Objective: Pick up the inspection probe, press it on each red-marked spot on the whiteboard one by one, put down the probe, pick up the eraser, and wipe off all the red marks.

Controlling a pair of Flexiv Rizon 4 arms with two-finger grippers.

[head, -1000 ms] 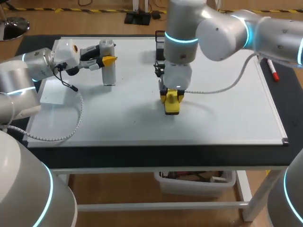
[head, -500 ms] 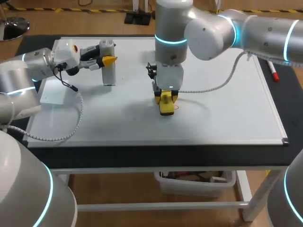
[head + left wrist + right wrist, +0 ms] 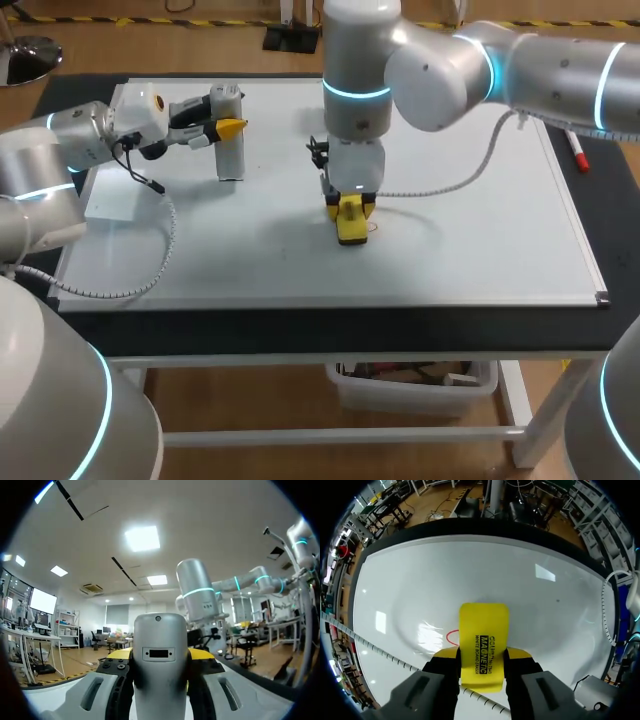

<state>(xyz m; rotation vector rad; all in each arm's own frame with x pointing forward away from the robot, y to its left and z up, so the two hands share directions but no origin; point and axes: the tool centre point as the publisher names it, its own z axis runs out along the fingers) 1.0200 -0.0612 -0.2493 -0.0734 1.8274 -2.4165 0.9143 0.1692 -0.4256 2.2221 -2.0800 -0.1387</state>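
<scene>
The table (image 3: 300,330) carries a whiteboard (image 3: 480,240) that covers nearly all of its top. The right arm (image 3: 450,70) comes in from the right and bends down over the middle of the board. The left arm (image 3: 60,140) lies along the board's left side. The left end effector (image 3: 228,126) (image 3: 160,655) is clenched on the inspection probe (image 3: 229,145) (image 3: 160,635), a silver-grey cylinder held upright with its foot clear of the board. The right end effector (image 3: 350,205) (image 3: 482,655) points straight down and grips the yellow eraser (image 3: 350,224) (image 3: 483,640) from both sides, holding it against the board. A thin red mark (image 3: 451,637) (image 3: 372,228) curves out just beside the eraser. A white patch of reflected light lies on the board's left part, and a red marker (image 3: 577,148) lies off the board's right edge.
</scene>
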